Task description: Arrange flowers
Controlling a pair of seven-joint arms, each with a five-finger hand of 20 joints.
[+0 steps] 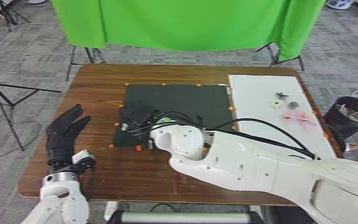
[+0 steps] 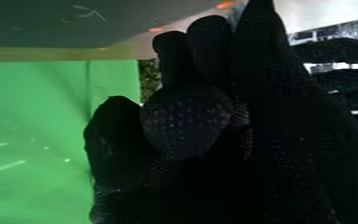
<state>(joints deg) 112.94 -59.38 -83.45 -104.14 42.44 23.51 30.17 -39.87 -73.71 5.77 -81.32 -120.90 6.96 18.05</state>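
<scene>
Head view adds pink flowers (image 1: pixel 302 115) on white board (image 1: pixel 254 107), left robot hand (image 1: pixel 63 134) bent-fingered; right robot hand (image 1: pixel 137 113): cannot tell its state.

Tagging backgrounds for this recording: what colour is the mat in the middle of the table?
The mat is a very dark green, near black; clearest in the head view.

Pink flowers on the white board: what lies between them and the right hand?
Head view: black cables, then dark mat, then white board up to the pink flowers.
</scene>
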